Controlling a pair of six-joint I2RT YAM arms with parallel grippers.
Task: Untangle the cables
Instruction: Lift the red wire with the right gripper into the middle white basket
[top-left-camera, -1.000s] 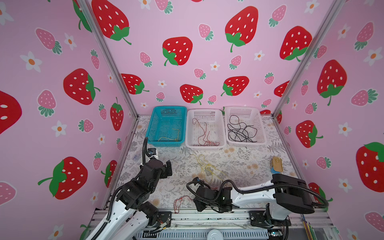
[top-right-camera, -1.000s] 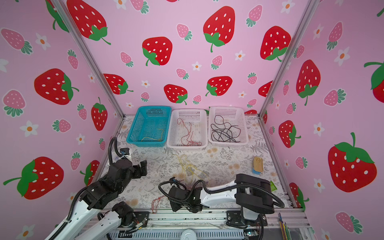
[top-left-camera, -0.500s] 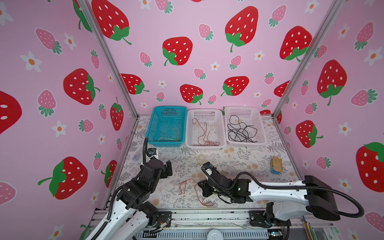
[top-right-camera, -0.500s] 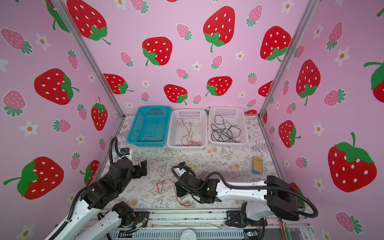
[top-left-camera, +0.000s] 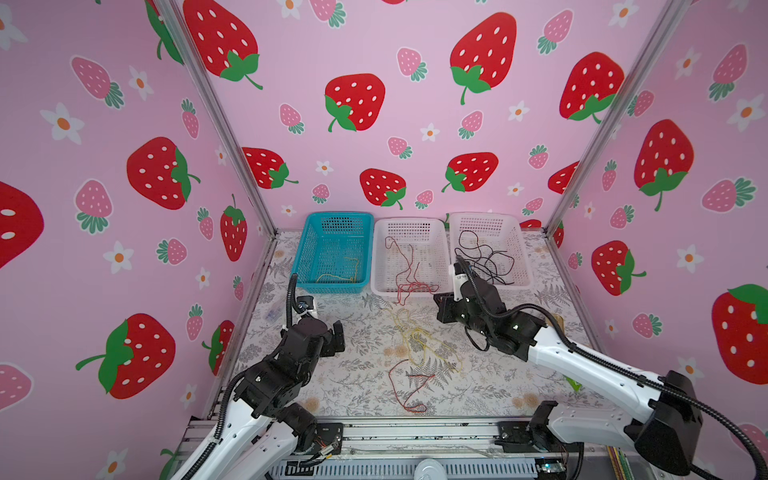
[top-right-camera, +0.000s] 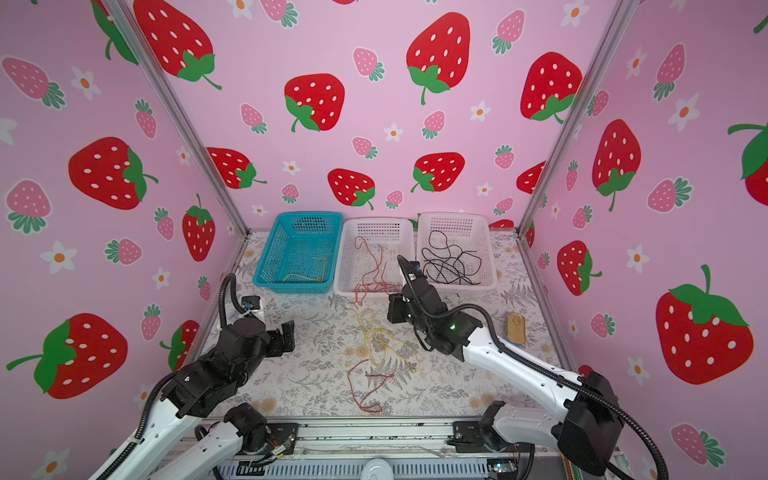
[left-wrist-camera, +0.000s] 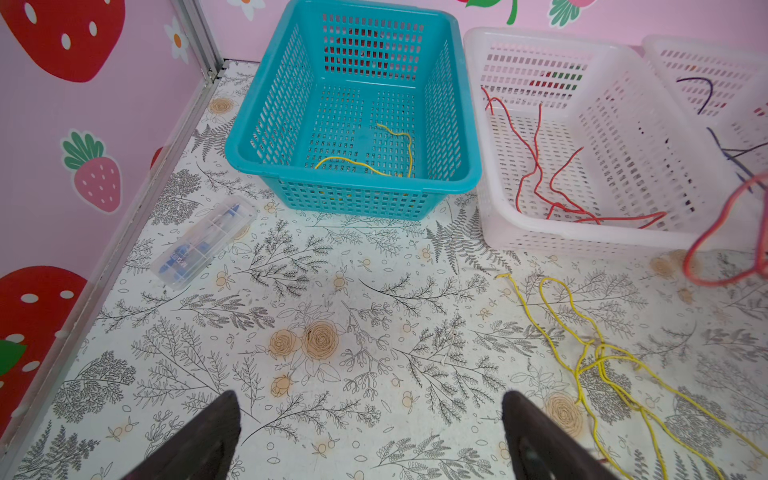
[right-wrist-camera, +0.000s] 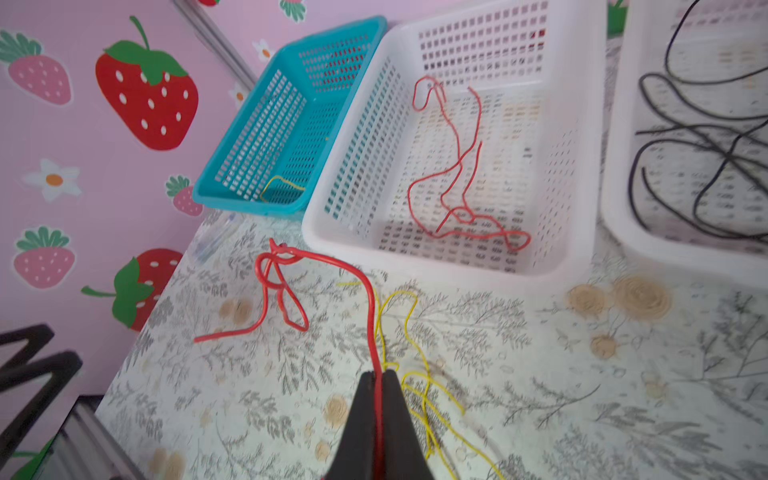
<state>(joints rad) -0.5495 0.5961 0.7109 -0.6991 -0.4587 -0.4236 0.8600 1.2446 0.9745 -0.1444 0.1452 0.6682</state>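
- Pinching a red cable (right-wrist-camera: 372, 307) in the right gripper (right-wrist-camera: 377, 376), jaws shut hard on it.
- Ahead of those jaws, arcing to a knotted loop and a free end.
- Just beside them, on the table (right-wrist-camera: 540, 374): tangled yellow cables (right-wrist-camera: 411, 338).
- Further ahead: white basket (right-wrist-camera: 436, 266) holding red cables (right-wrist-camera: 459, 165); next to it, second white basket (right-wrist-camera: 665, 257) with black cables (right-wrist-camera: 725, 158).
- Holding the left gripper (left-wrist-camera: 370, 405) spread wide, nothing between its jaws.
- Ahead of the open jaws: blue basket (left-wrist-camera: 353, 199) with one yellow cable (left-wrist-camera: 361, 163) inside.
- Between both grippers, nearer the arm bases: red strand (top-left-camera: 391, 380) flat on the table; whether joined to the held cable, cannot tell.
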